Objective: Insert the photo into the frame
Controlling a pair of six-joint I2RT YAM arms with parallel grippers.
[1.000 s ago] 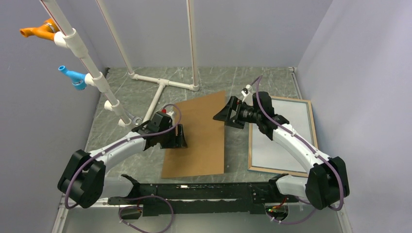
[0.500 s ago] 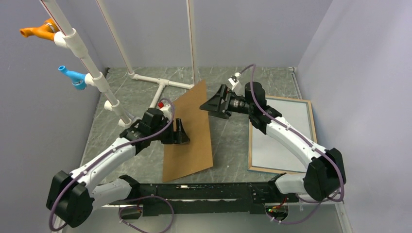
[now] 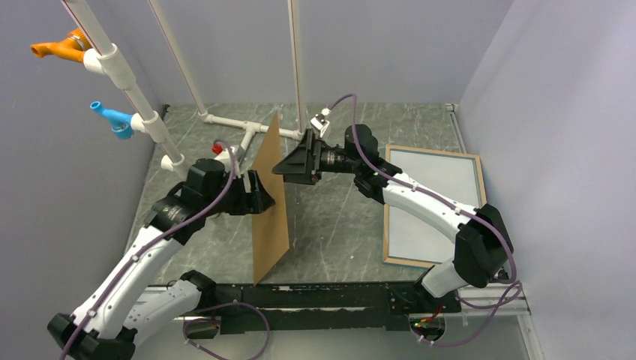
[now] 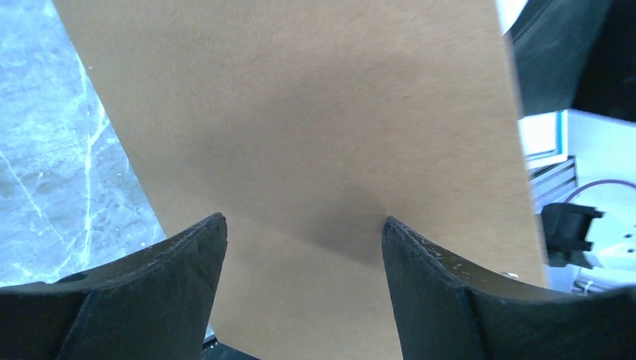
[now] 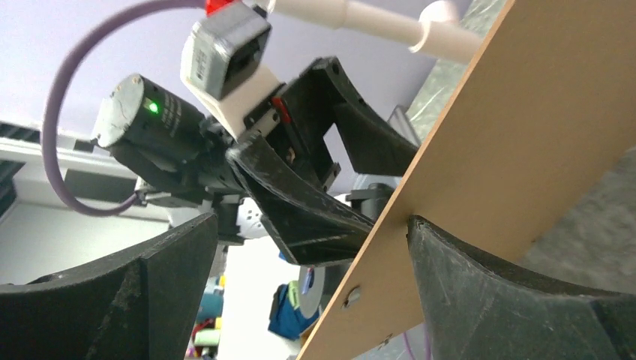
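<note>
The flat brown rectangular backing board (image 3: 270, 202) stands almost on edge on the grey marbled table (image 3: 337, 225), left of centre, one end toward the arm bases. The left gripper (image 3: 261, 201) is right up against its left face, fingers spread. The right gripper (image 3: 280, 169) is at the opposite face, near the top edge, also spread wide, so the board is between the two. Well off to the right, the thin rectangular wood-edged picture frame (image 3: 387, 225) lies flat by the right wall. Behind the board, the white plastic pipe stand (image 3: 247, 135) is at the back.
</note>
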